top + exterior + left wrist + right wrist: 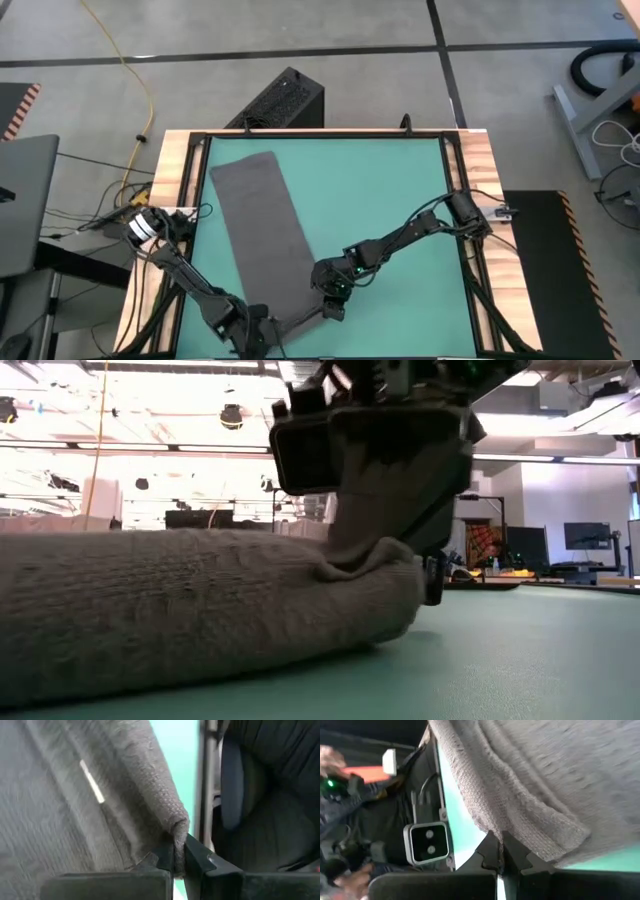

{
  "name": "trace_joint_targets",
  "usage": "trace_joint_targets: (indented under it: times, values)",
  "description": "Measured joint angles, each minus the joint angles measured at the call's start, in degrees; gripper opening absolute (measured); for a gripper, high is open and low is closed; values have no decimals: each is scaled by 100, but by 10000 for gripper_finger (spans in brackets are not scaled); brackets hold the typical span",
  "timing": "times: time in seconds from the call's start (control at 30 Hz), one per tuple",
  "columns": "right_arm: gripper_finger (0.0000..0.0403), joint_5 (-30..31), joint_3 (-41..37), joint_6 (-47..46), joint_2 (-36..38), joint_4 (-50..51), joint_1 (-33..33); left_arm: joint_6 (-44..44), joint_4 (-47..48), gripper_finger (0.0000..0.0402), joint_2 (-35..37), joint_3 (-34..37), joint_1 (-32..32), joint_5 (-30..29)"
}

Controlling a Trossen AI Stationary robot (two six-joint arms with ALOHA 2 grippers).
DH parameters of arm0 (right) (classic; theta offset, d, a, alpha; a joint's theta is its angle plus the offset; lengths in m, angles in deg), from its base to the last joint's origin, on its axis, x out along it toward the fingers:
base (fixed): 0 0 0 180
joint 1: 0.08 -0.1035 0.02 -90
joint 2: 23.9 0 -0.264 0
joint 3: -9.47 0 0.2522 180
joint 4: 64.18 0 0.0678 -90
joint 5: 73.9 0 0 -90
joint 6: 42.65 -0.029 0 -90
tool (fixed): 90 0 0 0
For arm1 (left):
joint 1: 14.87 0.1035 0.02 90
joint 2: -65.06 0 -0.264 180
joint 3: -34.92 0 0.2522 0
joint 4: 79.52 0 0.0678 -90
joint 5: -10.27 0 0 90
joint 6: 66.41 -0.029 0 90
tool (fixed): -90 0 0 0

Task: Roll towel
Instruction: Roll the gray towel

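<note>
Towel (262, 230) corners hidden inside both pinching end effectors, left (178, 862) and right (501, 851).

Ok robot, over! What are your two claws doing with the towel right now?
Left gripper shut on the towel, near corner. Right gripper shut on the other near corner. Towel flat on the green mat, not yet rolled. Nothing in the way.

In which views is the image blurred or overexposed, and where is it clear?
Low view: room behind blown out by bright ceiling light, towel close and soft. Left wrist view: towel weave smeared, left gripper pinching its edge. Right wrist view: background blurred, right gripper shut on cloth. High view: evenly lit, clear.
</note>
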Motion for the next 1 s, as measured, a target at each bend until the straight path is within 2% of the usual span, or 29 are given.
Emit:
trace_joint_targets:
  times: [0.17,0.33,0.57,0.67,0.77,0.9,1.0]
  values:
    - [21,-9,0,-309,0,47,216,707,-1075,1,552,1003,168,326]
    - [21,-2,-2,-417,-43,255,398,1321,-1479,17,882,1584,288,341]
    - [21,324,2,-497,-149,481,517,1442,-1468,51,890,1739,378,814]
    - [21,398,0,-499,-147,530,520,1287,-1508,64,918,1680,363,1438]
    - [21,408,0,-497,-144,553,525,1226,-1547,67,1080,1538,330,1800]
    - [21,505,3,-480,-142,638,522,951,-1439,61,1393,1354,267,1446]
    - [21,540,2,-453,-142,640,522,296,-1471,52,1655,1153,180,643]
